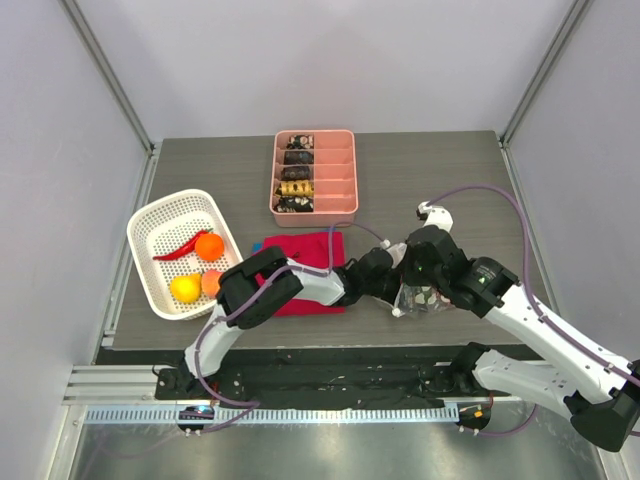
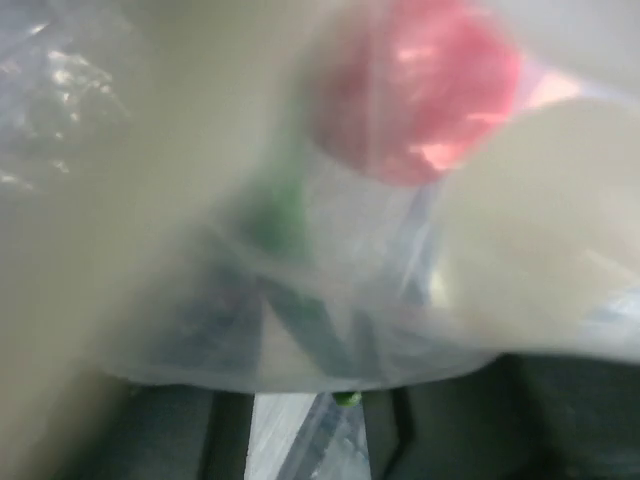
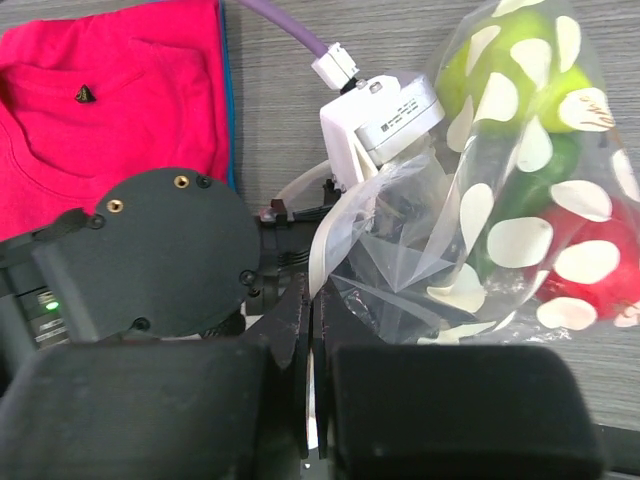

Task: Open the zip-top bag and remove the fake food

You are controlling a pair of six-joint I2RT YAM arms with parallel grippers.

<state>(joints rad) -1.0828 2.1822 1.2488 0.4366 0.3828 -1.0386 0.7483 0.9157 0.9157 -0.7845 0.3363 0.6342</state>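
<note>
The polka-dot zip-top bag (image 1: 430,298) lies right of centre near the table's front edge. My right gripper (image 1: 408,298) is shut on the bag's white rim strip, as the right wrist view (image 3: 312,300) shows. The bag (image 3: 500,220) holds fake food: a green fruit (image 3: 500,60), a dark green piece (image 3: 545,170) and a red piece (image 3: 600,270). My left gripper (image 1: 392,272) reaches into the bag's mouth. Its view is blurred plastic, a red piece (image 2: 430,90) and a green streak (image 2: 280,215); its fingertips are hidden.
A white lattice basket (image 1: 150,230) at the left holds a red chili (image 1: 180,247), an orange (image 1: 209,246), a yellow fruit (image 1: 185,288) and a peach (image 1: 211,283). A pink divided tray (image 1: 340,170) stands at the back. A red cloth (image 1: 305,255) lies under my left arm.
</note>
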